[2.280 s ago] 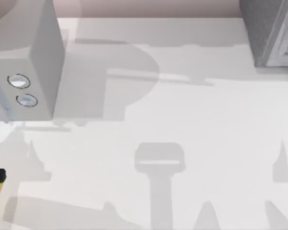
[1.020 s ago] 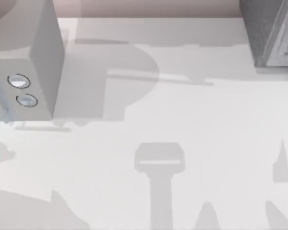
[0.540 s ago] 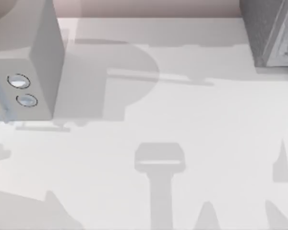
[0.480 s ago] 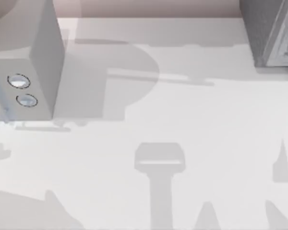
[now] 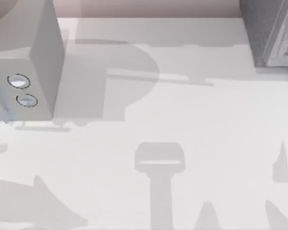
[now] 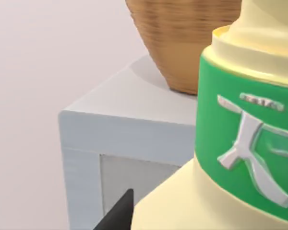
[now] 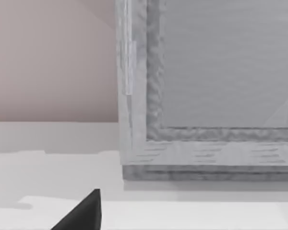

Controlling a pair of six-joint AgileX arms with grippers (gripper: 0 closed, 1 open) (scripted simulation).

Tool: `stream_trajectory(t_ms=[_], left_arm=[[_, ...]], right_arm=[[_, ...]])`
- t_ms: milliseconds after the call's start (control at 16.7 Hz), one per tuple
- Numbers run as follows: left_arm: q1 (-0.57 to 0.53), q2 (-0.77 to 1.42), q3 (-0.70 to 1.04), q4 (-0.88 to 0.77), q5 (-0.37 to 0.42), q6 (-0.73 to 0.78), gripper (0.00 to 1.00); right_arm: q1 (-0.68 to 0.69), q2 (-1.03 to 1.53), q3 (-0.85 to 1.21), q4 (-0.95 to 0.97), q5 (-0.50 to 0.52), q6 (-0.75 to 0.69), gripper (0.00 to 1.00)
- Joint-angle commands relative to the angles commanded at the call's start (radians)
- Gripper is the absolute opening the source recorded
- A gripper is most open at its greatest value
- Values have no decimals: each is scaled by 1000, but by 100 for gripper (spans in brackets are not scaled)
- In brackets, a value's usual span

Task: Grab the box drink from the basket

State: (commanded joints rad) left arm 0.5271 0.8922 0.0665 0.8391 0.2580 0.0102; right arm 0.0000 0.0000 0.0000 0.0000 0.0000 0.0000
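Left wrist view: cream bottle with green label [image 6: 240, 158], cut off by frame, very close before camera; woven basket [image 6: 187, 43] behind, on grey cabinet [image 6: 129, 124]. Both grippers' jaws: cannot tell.

green label [image 6: 245, 148] with raised silver emblem, unreadable

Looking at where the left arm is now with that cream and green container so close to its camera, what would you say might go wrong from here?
The cream container with the green label sits right against the left wrist camera, beside a dark fingertip.

The wicker basket stands on the grey cabinet close behind it, so a swing could knock the basket.

The container blocks much of the left wrist view, hampering any correction.
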Motion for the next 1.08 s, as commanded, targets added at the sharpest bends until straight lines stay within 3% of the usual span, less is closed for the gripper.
stream_trajectory(t_ms=[480,900,1080], left_arm=[[-38,406,-24,432,-32,4,0],[-44,464,-27,494,-37,4,0],[-44,464,-27,494,-37,4,23]], right_arm=[[0,0,0,0,0,0,100],[0,0,0,0,0,0,100],[0,0,0,0,0,0,100]])
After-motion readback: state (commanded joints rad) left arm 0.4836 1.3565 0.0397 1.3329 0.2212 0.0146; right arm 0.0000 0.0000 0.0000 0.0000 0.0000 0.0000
